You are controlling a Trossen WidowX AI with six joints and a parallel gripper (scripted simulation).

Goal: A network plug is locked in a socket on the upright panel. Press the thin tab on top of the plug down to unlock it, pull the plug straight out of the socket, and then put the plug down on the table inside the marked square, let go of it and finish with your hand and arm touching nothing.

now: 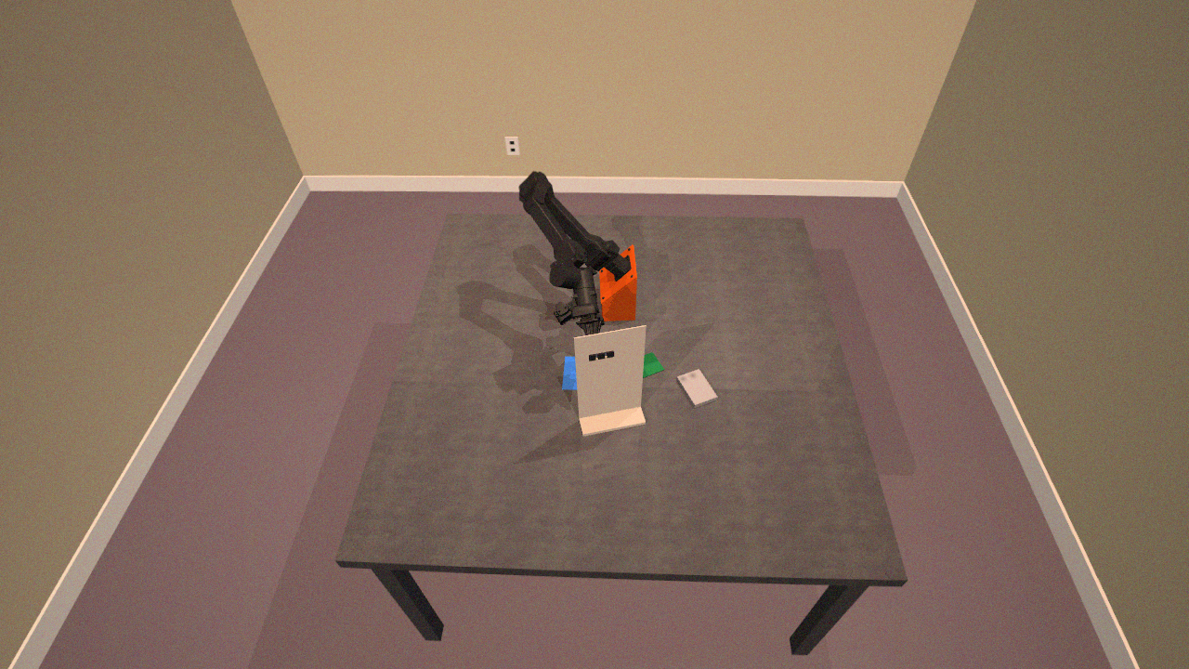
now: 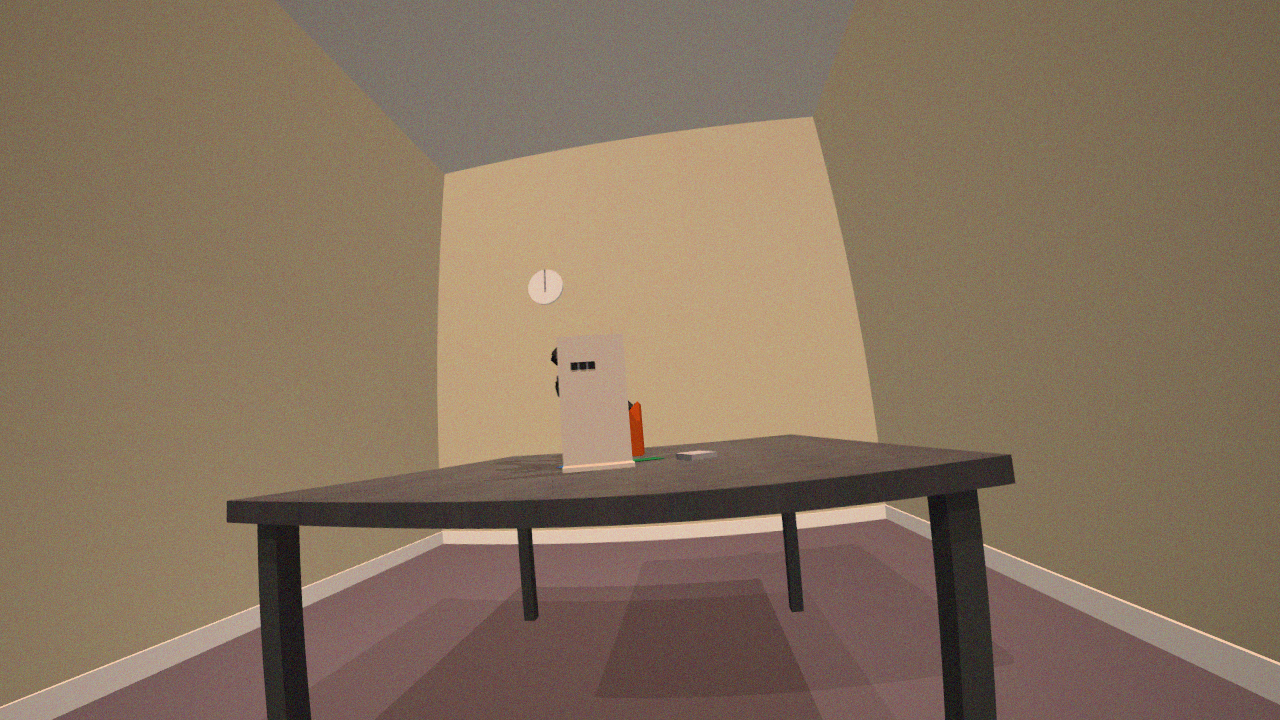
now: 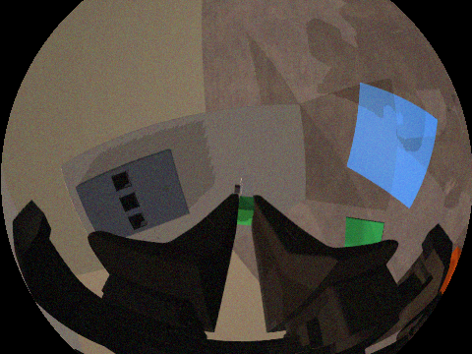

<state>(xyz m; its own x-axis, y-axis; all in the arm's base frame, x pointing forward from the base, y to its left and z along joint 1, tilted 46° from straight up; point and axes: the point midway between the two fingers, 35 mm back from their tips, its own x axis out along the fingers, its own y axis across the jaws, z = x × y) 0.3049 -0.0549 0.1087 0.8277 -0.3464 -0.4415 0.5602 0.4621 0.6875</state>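
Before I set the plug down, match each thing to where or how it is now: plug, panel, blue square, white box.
1. plug
2. panel
3. blue square
4. white box

A. flat on the table
B. gripped between the fingers
C. standing upright, three openings
D. lying beyond the green patch from the panel

1-B, 2-C, 3-A, 4-D

before me the flat square patch (image 1: pixel 569 373) (image 3: pixel 391 143) is bright blue, and the flat patch (image 1: pixel 652 365) (image 3: pixel 364 231) near it is green. my end effector (image 1: pixel 592 327) (image 3: pixel 244 201) is black, and the small block in it (image 3: pixel 246 210) is green too. the upright rectangular panel (image 1: pixel 609 373) (image 2: pixel 594 402) (image 3: pixel 256 147) is pale, with a slate-blue faceplate (image 3: pixel 162 197) bearing a row of three black square openings. the angular bracket (image 1: pixel 619 302) (image 2: pixel 636 429) is vivid orange; the counter (image 1: pixel 632 499) (image 2: pixel 626 510) is mottled dark grey.
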